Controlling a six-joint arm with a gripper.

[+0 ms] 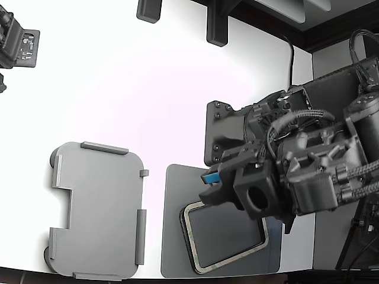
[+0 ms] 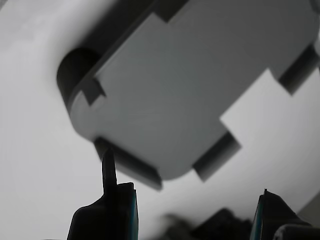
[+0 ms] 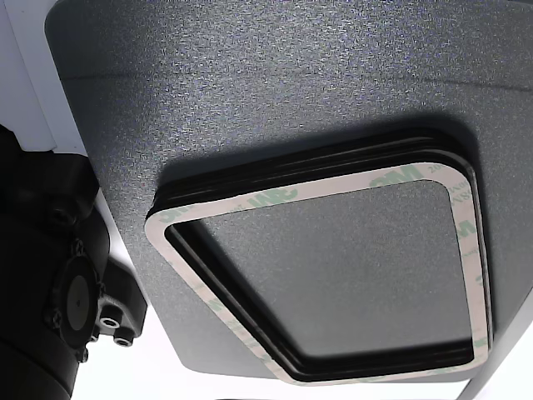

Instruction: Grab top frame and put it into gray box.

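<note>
Exterior, gripper [image 1: 207, 183]: hangs over the upper-right part of the frame stack, blue-padded fingertip showing. Jaws apart, nothing between them.
Exterior, top frame [image 1: 204, 267]: flat on the stack, on the dark mat [image 1: 173, 236], near the table's lower edge. Its upper-right part is hidden under the arm; left and lower edges are exposed.
Exterior, gray box [image 1: 98, 207]: on the white table [image 1: 148, 89] toward the exterior view's left, beside the mat with a narrow strip of table between them. Raised tabs line its edges; notch cut into its left long side. Interior bare.
Exterior, open room: broad white table above box and mat; a dark device [image 1: 18, 44] sits far at the upper left.
Wrist, gray box [image 2: 190, 85]: fills the frame, tilted, rounded corner and tabs clear, notch visible.
Wrist, fingers [image 2: 117, 210]: two dark tips, wide gap, white table seen through it.
Other view, top frame [image 3: 283, 193]: pale face with faint green print, rounded corners, dark edges of the frames below stepped out beneath it.
Other view, mat [image 3: 250, 75]: textured, its margin around the stack free.
</note>
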